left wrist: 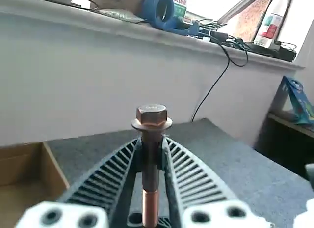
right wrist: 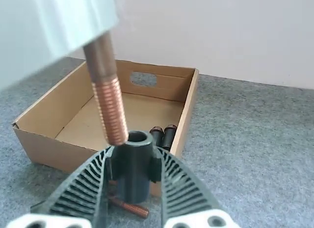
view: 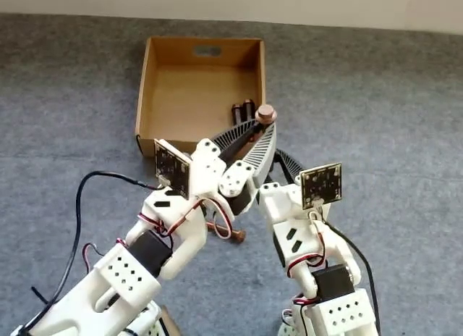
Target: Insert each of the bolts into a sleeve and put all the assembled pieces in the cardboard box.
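Right wrist view: the sleeve (right wrist: 133, 176) stands upright, clamped between both fingers of the right tool (right wrist: 133, 156), just outside the near wall of the cardboard box (right wrist: 44, 139). The threaded end of the bolt (right wrist: 110, 110) comes down at a slight tilt. Its tip meets the rim of the sleeve's open top; whether it has entered the bore cannot be determined.

Left wrist view: the left tool (left wrist: 152, 144) is closed narrowly on the bolt (left wrist: 151, 117), gripping the shank just below the flanged hex head, with the head standing above the fingertips.

High view: the bolt head (view: 266, 114) lies at the box's near right corner, where the two tools cross. Two assembled pieces (view: 242, 110) lie side by side inside the cardboard box (view: 142, 90), against its right wall near that corner. One loose bolt (view: 230, 234) lies on the grey table (view: 391, 97) outside the box, on the arms' side, partly covered by an arm.
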Available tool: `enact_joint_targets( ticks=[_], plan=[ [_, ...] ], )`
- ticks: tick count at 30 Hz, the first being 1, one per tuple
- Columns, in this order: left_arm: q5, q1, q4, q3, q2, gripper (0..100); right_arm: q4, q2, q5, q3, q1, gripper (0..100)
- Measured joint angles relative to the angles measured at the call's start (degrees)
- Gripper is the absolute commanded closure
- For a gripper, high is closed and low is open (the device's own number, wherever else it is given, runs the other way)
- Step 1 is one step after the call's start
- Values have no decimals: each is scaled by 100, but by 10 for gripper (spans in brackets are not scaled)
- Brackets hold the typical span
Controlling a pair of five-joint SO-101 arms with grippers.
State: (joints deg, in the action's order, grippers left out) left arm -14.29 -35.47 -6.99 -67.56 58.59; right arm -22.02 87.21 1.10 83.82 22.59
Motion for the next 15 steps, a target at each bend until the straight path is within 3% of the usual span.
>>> enact_joint_targets(
  ticks=[15],
  plan=[
    [0,149,0,0,-9,992,0,0,0,0,0,993]
  ],
)
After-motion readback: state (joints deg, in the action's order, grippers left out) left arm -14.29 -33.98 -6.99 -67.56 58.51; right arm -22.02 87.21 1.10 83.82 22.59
